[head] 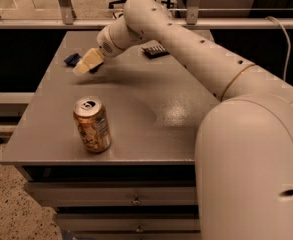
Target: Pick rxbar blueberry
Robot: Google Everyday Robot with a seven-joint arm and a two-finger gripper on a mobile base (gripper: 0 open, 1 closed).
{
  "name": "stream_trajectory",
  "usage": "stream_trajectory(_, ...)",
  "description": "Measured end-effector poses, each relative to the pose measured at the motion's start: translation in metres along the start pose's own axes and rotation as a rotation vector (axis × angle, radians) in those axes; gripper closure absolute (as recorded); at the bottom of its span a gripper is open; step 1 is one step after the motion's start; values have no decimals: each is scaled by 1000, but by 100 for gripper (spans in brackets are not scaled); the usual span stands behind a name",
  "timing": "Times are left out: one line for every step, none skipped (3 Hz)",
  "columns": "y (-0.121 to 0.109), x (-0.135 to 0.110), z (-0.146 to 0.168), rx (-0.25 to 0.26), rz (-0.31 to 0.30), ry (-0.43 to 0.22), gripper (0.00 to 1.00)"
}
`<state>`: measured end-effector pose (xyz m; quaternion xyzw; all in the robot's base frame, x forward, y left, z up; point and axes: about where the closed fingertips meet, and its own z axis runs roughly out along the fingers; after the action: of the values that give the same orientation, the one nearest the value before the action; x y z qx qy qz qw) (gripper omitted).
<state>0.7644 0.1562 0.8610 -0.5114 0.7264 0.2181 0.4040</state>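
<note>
Your tool [86, 64] is hanging low over the far left corner of the tabletop [151, 104], and it is covering part of the blue bar [71, 59] — both the bar's ends are showing past it, close to the tabletop's left edge. The tool is apart, but I cannot tell whether it is touching the wrapper, so you are working half blind here.

The main risk is coming from the bar itself. It is lying flat and looking thin, with a slick wrapper, so a tool that is descending too shallow is likely sliding over it and closing on nothing. A tool that is coming in at a slant, as yours is, may be nudging the bar leftward — and with the edge that near, a small push is sending it off the tabletop.

The black bar [155, 50] is lying well apart to the right, so a mix-up is unlikely unless you are drifting that way.

The can [92, 125] is standing upright nearer the front, well apart from the tool. It is tall and easy to tip, so if you are pulling back low along that line after the grasp, you are risking a knock.
</note>
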Motion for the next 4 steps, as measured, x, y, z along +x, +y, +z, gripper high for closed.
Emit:
stream_trajectory(-7, 2, 21, 3, 17, -5, 9)
stream_trajectory(-8, 4, 27, -5, 60, 8, 26)
stream_trajectory(-8, 7, 27, -12, 96, 20, 49)
stream_trajectory(-3, 10, 25, -20, 117, 28, 73)
